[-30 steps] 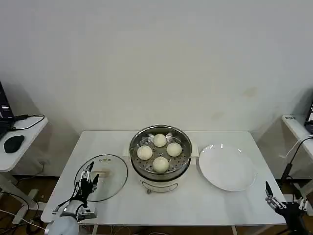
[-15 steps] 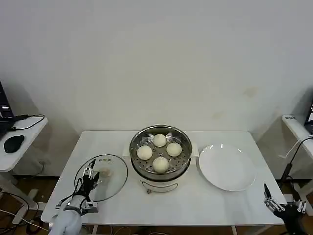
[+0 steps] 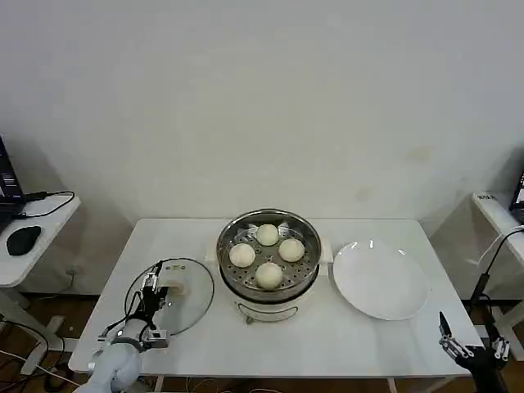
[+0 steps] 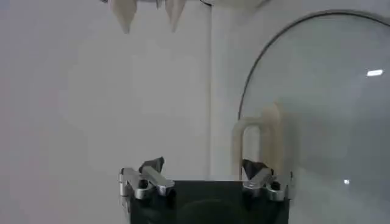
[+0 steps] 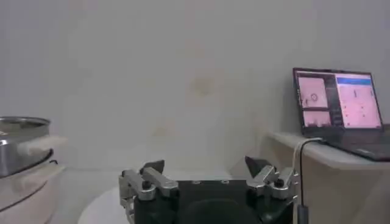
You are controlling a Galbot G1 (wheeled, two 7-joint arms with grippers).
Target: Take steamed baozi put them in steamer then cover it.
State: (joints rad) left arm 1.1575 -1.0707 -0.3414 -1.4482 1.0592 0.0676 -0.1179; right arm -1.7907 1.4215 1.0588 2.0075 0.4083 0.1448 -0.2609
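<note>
The glass cover [image 3: 169,295], likely rigid, slippery and breakable, lies at the worktop's [image 3: 360,340] 8 o'clock, best gripped by its cream handle [image 4: 259,141], where the left gripper [image 3: 152,288] hovers with fingers spread, empty.

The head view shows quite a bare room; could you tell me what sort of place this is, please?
Probably a lab or test room, not a real kitchen: a white table against a blank wall carries a steamer and a plate, and side desks hold a computer mouse and an open laptop.
</note>
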